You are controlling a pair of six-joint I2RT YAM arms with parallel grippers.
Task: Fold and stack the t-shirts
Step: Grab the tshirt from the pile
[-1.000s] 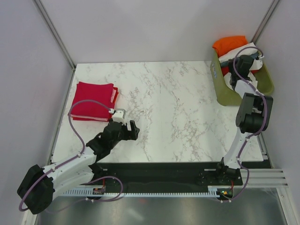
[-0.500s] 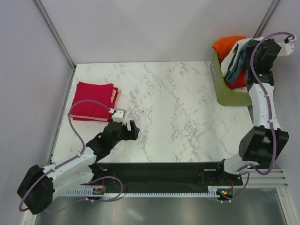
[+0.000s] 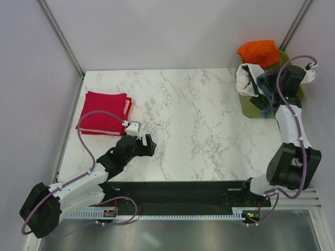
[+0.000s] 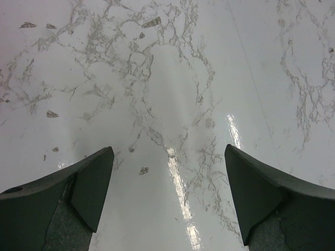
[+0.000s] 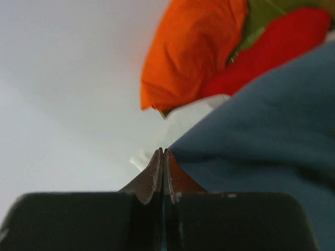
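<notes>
Two grippers, left one nearest: my left gripper (image 4: 167, 157) hangs low over the bare marble table (image 3: 199, 120), jaws spread wide with nothing between them.
Finished shirt: the crimson red t-shirt (image 3: 104, 112) lies folded to a rectangle at the table's left edge, just beyond the left gripper and clear of it.
Right gripper: my right gripper (image 3: 273, 83) is up at the far right, above the basket, fingers pinched together. The slate blue-grey t-shirt (image 3: 265, 98) dangles from it in a bunch, so I judge it clamped on that cloth.
Basket: the olive-green basket (image 3: 250, 107) sits at the table's far right corner.
White t-shirt (image 3: 245, 78): it is bunched over the basket's left rim, pressed against the blue-grey one. I cannot tell whether it is snagged on it.
Red t-shirt (image 5: 277, 44): it lies down in the basket and shows only in the right wrist view.
Orange t-shirt (image 3: 257, 51): it is heaped on the basket's far end, farthest from me.
Progress: by my reckoning one shirt is done and the second is only being drawn out. It needs spreading flat on the table, folding, and stacking on the crimson one. White, red and orange remain after it.
</notes>
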